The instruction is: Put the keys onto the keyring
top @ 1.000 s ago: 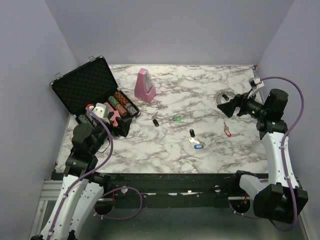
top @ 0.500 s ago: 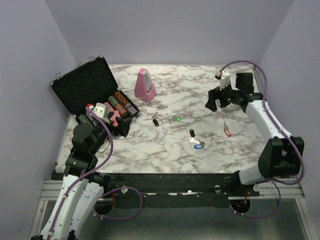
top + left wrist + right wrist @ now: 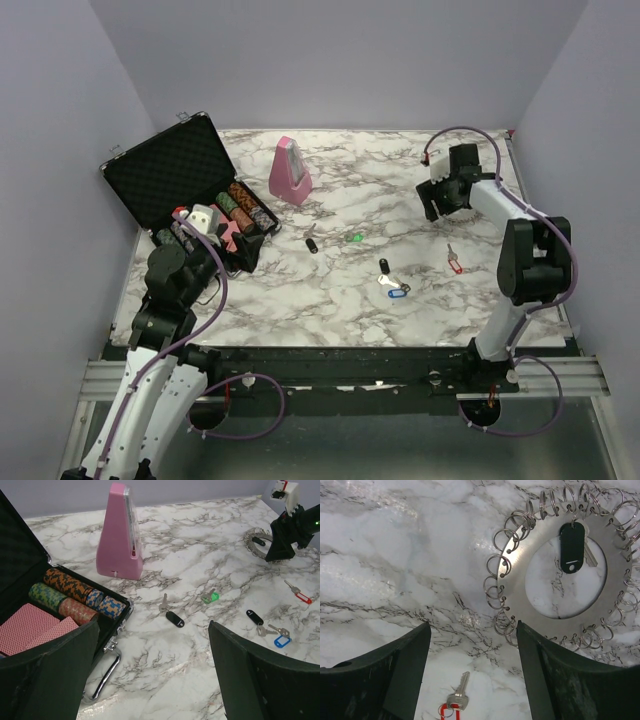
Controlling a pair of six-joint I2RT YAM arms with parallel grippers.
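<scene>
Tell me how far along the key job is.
Done: one black-capped key sits inside the large silvery metal keyring, seemingly hooked on. In hand: nothing; the open right claw hovers near the ring. Left: the red-capped key, blue-capped key, green-capped key and two black-capped keys lie loose.

Overhead; two low wrist views, keyring [image 3: 516,592] common

Grey-veined white marble surface [image 3: 395,555]; silvery keyring [image 3: 517,595] ahead of the black right pincer [image 3: 471,645]; red-capped silver key [image 3: 456,700] inside its gap.
</scene>
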